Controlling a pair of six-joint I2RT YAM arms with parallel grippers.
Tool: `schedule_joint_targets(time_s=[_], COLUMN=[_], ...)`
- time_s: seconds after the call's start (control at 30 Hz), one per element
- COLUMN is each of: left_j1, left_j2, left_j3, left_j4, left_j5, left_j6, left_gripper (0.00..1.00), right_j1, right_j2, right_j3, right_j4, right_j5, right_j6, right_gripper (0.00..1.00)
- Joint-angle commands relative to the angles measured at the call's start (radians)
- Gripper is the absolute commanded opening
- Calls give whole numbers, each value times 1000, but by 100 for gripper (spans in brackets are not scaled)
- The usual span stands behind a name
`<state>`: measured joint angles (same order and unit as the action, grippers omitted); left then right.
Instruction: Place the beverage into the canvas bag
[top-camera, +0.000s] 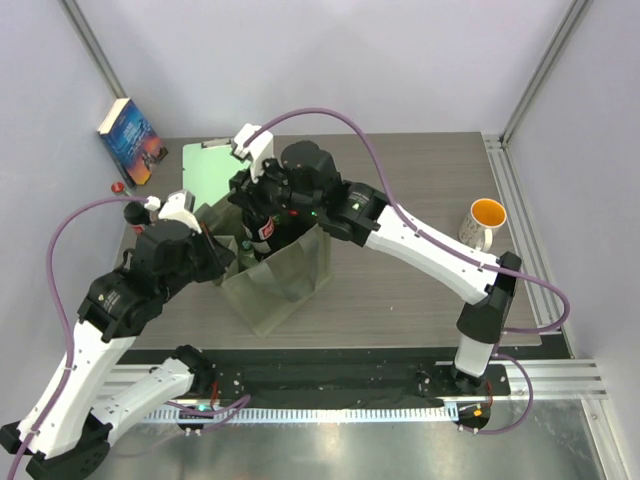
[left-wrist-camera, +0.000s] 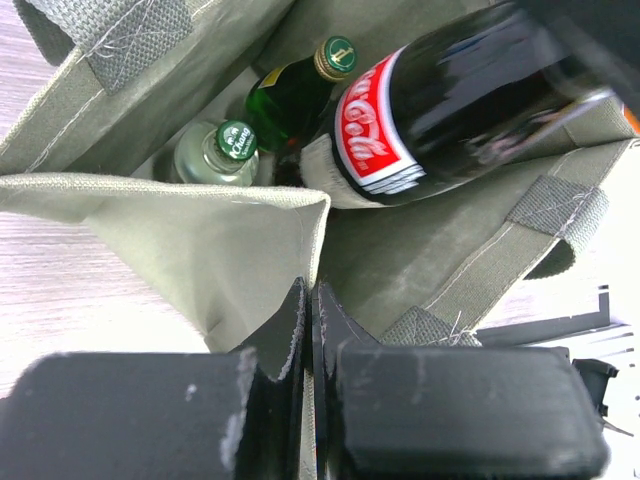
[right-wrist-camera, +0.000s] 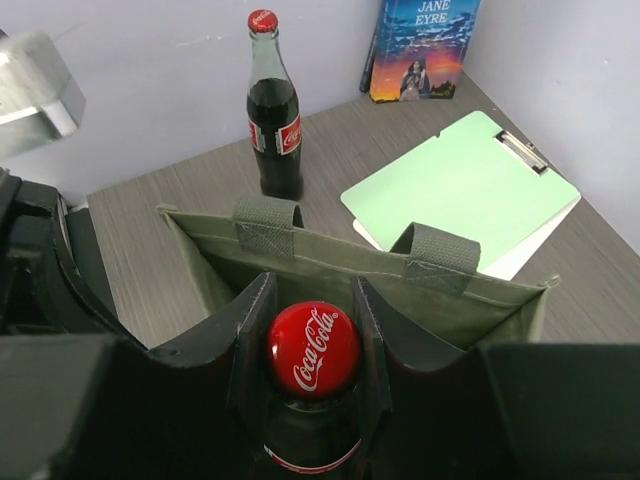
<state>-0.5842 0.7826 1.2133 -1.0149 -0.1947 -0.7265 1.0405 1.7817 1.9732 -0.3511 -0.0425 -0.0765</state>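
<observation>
The olive-grey canvas bag (top-camera: 285, 280) stands open at mid-table. My right gripper (top-camera: 262, 218) is shut on the neck of a Coca-Cola bottle (top-camera: 266, 232) and holds it in the bag's mouth. In the right wrist view the fingers (right-wrist-camera: 250, 330) flank its red cap (right-wrist-camera: 315, 350), over the bag (right-wrist-camera: 350, 265). My left gripper (left-wrist-camera: 312, 298) is shut on the bag's fabric rim (left-wrist-camera: 200, 190), also seen from above (top-camera: 226, 256). In the left wrist view the held cola bottle (left-wrist-camera: 420, 110) lies tilted over a green bottle (left-wrist-camera: 290, 100) and a clear green-capped bottle (left-wrist-camera: 215, 155) inside the bag.
A second cola bottle (right-wrist-camera: 273, 110) stands on the table beyond the bag. A mint-green clipboard (top-camera: 205, 170) lies at the back, with a book (top-camera: 130, 142) leaning on the left wall. An orange-lined mug (top-camera: 485, 222) stands at the right.
</observation>
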Motion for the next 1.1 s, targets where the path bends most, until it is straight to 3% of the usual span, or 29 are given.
schedule_joint_targets(time_s=[0.0, 0.47, 1.07], left_j1=[-2, -2, -2], left_j2=[-16, -23, -39], left_j3=[40, 45, 37], left_j4=[-10, -24, -25], left_j5=[-18, -25, -22], left_j6=[-11, -11, -7], left_gripper=[0, 0, 0], right_j1=[4, 3, -11], right_j2=[-123, -197, -180], right_j3=[-45, -292, -427], right_j4=[288, 345, 382], right_j5=[-17, -30, 7], right_j6=[20, 15, 20], right_gripper=[1, 1, 5])
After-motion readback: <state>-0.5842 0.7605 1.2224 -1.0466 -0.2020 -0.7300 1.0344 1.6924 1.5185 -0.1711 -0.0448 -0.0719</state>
